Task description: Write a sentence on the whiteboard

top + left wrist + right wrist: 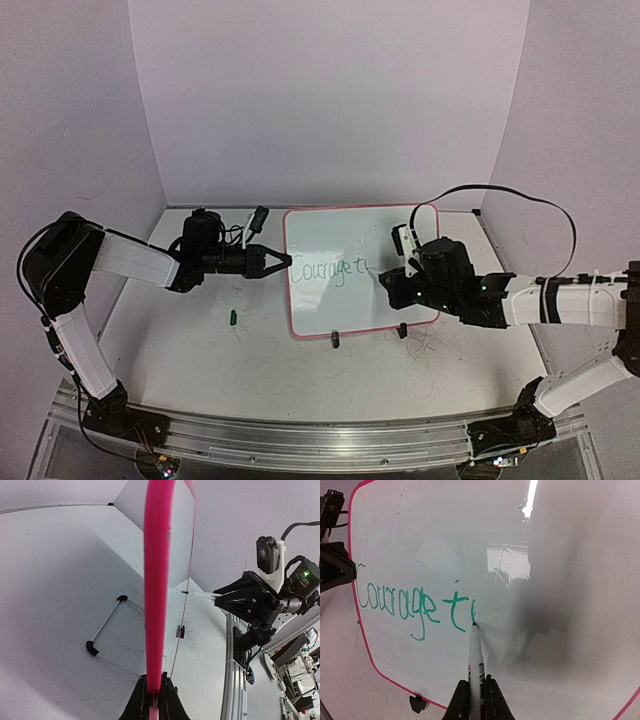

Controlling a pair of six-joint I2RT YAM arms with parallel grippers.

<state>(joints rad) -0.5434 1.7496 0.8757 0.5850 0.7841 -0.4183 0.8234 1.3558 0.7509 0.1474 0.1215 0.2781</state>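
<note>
The whiteboard [340, 240], white with a pink-red frame, stands tilted mid-table on a wire stand. Green writing [328, 269] on it reads "Courage t" plus one short stroke; it shows large in the right wrist view [400, 605]. My left gripper [280, 262] is shut on the board's left frame edge [157, 580]. My right gripper [392, 288] is shut on a white marker [476, 665], whose tip touches the board at the end of the last stroke. The right gripper with the marker also shows in the left wrist view [220, 596].
A small green marker cap [232, 318] lies on the table left of the board. Two black clips [335, 339] hold the board's lower edge. The wire stand [107, 627] rests behind the board. White walls enclose the table; an aluminium rail [320, 435] runs along the front.
</note>
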